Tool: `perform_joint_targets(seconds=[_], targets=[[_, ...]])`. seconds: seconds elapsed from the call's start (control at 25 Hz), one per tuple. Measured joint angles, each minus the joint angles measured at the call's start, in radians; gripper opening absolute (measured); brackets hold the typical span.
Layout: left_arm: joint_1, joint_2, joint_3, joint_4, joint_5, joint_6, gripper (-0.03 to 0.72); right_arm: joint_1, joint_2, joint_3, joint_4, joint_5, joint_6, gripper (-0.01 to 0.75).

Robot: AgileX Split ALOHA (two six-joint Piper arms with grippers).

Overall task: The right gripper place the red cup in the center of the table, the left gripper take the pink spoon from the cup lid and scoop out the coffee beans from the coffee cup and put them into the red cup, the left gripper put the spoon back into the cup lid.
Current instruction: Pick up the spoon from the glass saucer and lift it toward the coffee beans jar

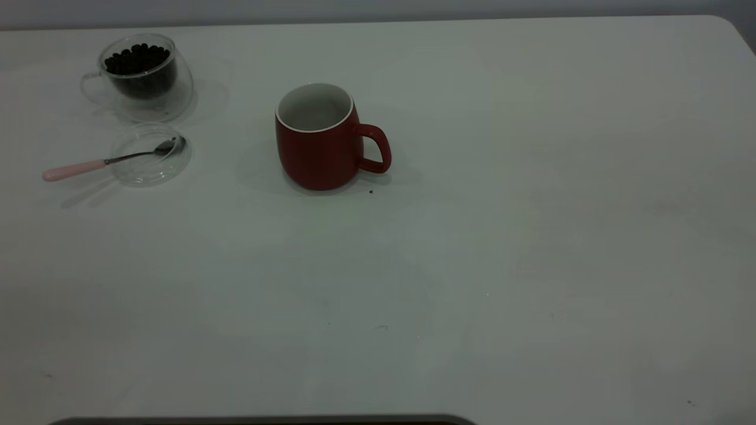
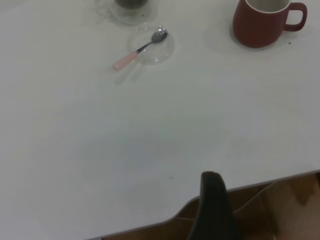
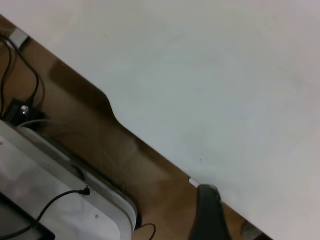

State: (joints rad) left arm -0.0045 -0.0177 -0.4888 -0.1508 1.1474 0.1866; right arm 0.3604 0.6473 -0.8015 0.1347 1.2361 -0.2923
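1. White tabletop (image 1: 531, 236): red cup (image 1: 319, 141) upright near centre.
2. Coffee cup (image 1: 144, 77) holding coffee beans (image 1: 137, 58), far left.
3. Pink spoon (image 1: 106, 160) bowl resting in cup lid (image 1: 150, 154).
4. Left gripper (image 2: 212, 210), right gripper (image 3: 209, 212): off the tabletop's edge, fingers' spread cannot be told.

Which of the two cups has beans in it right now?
The clear glass coffee cup, at the table's far left, holds the dark coffee beans. The red cup shows only its empty white inside.

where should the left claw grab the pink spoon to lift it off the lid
Grip the pink spoon by its pale pink handle, which sticks out past the rim of the cup lid toward the table's left edge. The metal bowl lies inside the lid, near the coffee cup, so that end is crowded. Probably best to come down from above, fingers closing across the handle's width.
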Motion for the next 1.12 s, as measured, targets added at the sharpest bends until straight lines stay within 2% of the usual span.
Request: perform_joint_targets(seconds=[0.08, 0.2, 0.36, 0.56, 0.76, 1.12], targets=[[0.0, 0.0, 0.0, 0.0, 0.0, 0.0, 0.587, -0.007, -0.049, 0.046, -0.001, -0.005, 0.013, 0.591], [0.0, 0.0, 0.0, 0.0, 0.0, 0.0, 0.587, -0.064, -0.155, 0.14, 0.007, -0.05, 0.031, 0.591], [0.0, 0.0, 0.0, 0.0, 0.0, 0.0, 0.587, -0.158, -0.297, 0.232, 0.011, -0.097, 0.041, 0.591], [0.0, 0.0, 0.0, 0.0, 0.0, -0.001, 0.587, -0.299, -0.475, 0.312, 0.008, -0.104, 0.066, 0.591], [0.0, 0.0, 0.0, 0.0, 0.0, -0.003, 0.587, -0.401, -0.599, 0.33, 0.003, -0.103, 0.092, 0.591], [0.0, 0.0, 0.0, 0.0, 0.0, -0.003, 0.587, -0.427, -0.615, 0.33, -0.033, -0.103, 0.144, 0.591]])
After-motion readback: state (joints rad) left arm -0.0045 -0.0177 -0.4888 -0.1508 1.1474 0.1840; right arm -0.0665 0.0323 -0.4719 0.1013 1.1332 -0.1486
